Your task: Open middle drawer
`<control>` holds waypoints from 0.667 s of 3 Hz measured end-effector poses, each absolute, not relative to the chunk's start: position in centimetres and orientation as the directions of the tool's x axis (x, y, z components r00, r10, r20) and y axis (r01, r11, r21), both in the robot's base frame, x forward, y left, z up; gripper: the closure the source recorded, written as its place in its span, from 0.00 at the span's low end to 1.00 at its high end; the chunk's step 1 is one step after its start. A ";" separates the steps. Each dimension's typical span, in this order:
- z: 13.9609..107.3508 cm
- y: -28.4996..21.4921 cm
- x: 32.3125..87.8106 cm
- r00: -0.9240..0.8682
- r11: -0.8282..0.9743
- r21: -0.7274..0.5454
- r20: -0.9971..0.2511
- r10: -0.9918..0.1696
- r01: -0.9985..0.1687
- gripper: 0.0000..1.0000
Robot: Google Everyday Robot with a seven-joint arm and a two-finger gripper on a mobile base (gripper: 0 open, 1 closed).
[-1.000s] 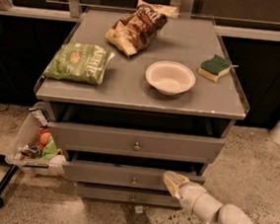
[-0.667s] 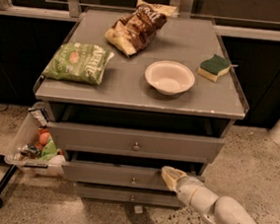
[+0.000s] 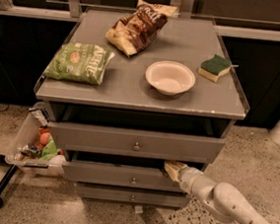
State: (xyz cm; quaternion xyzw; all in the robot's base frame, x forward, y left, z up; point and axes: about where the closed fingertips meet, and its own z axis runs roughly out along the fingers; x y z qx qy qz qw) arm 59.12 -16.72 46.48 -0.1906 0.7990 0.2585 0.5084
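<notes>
dim overhead light, gripper [image 3: 173, 169] at middle drawer [image 3: 109, 174]

1. Three drawers: top drawer [image 3: 136, 142], middle drawer [image 3: 119, 175], bottom drawer [image 3: 132, 196].
2. Two snack bags: green bag [image 3: 79, 62], brown bag [image 3: 137, 27].
3. One bowl [image 3: 170, 77].
4. One sponge [image 3: 215, 67].
5. One side bin [image 3: 20, 141].
6. One gripper [image 3: 174, 169], at the middle drawer's upper right edge.

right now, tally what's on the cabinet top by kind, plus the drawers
chip bags: 2, green bag, brown bag
bowl: 1
sponge: 1
drawers: 3, top drawer, middle drawer, bottom drawer
total: 7
gripper at middle drawer's upper right edge
</notes>
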 end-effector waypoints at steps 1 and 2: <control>44.5 -18.1 61.1 -0.409 0.764 0.202 -0.908 -0.088 -0.613 1.00; 43.2 -18.5 61.9 -0.411 0.683 0.227 -0.904 -0.116 -0.694 1.00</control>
